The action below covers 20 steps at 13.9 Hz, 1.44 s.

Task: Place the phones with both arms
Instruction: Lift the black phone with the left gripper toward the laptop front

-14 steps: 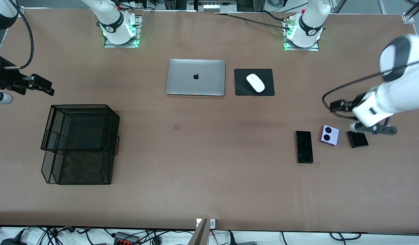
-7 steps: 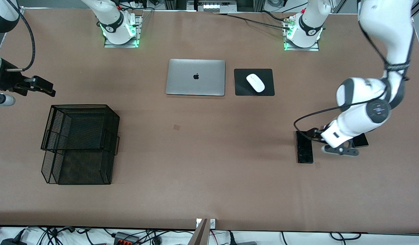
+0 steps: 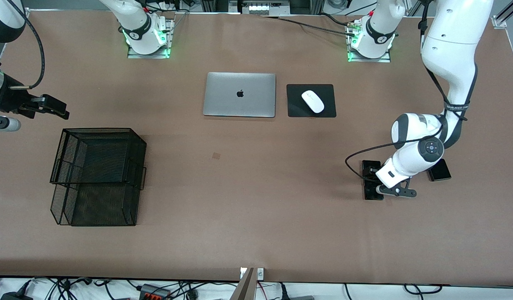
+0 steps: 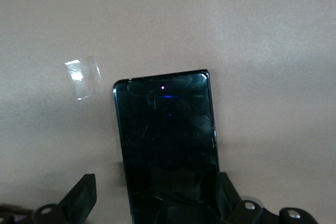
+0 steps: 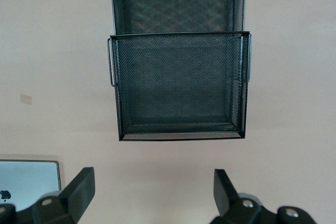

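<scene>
The long flat black phone (image 3: 369, 192) (image 4: 165, 140) lies on the table toward the left arm's end. My left gripper (image 4: 156, 195) hangs low over it, open, its fingers (image 4: 84, 196) straddling the phone's width; one finger stands at the phone's edge, the other well clear of it. The small dark square phone (image 3: 439, 171) lies beside the left arm's wrist. That wrist hides the lilac phone. My right gripper (image 3: 52, 106) (image 5: 152, 187) waits open and empty above the table at the right arm's end.
A black two-tier mesh basket (image 3: 98, 175) (image 5: 178, 85) stands toward the right arm's end, nearer the front camera than the right gripper. A silver laptop (image 3: 239, 94) and a white mouse (image 3: 313, 101) on a black pad (image 3: 329, 109) lie mid-table. A scrap of clear tape (image 4: 83, 77) lies by the long phone.
The left arm has swung from over the small dark phone across to the long black phone and come down, covering the lilac phone. The right arm has hardly moved.
</scene>
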{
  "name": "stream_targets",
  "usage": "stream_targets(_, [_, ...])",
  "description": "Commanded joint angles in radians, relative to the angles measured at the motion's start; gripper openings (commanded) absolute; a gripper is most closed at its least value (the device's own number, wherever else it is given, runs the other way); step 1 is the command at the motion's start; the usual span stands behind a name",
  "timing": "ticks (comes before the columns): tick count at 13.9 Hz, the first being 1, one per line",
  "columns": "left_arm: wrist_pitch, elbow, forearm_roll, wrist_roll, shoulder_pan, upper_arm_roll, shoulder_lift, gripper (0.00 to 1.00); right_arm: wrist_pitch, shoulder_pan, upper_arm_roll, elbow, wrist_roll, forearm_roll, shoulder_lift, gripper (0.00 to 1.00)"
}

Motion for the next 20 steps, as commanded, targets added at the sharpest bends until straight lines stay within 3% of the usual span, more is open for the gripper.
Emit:
stream_targets(1, [0.036, -0.005, 0.01, 0.014, -0.01, 0.0, 0.001, 1.0, 0.009, 0.003, 0.002, 0.002, -0.005, -0.003, 0.002, 1.0])
stream_targets(9, [0.108, -0.025, 0.01, 0.017, -0.01, 0.0, 0.03, 1.0, 0.017, 0.002, 0.002, 0.002, -0.006, -0.003, 0.007, 1.0])
stream_targets(10, [0.126, -0.03, 0.01, 0.017, -0.01, 0.0, 0.033, 0.96, 0.017, 0.002, 0.002, 0.002, -0.006, -0.003, 0.007, 1.0])
stream_targets(12, [0.13, -0.034, 0.01, 0.015, -0.01, 0.0, 0.032, 0.55, 0.017, 0.003, 0.003, 0.002, -0.006, -0.001, 0.012, 1.0])
stream_targets(14, [0.128, -0.031, 0.01, 0.014, -0.009, 0.0, 0.023, 0.37, 0.017, 0.003, 0.005, 0.002, -0.005, -0.001, 0.013, 1.0])
stream_targets(16, [0.102, -0.019, 0.01, 0.009, -0.009, -0.007, -0.014, 0.34, 0.015, 0.0, 0.005, 0.002, -0.005, -0.001, 0.012, 1.0])
stream_targets(20, [-0.155, 0.129, -0.004, -0.044, -0.01, -0.088, -0.059, 0.33, 0.011, -0.001, 0.002, 0.004, -0.003, 0.005, 0.007, 1.0])
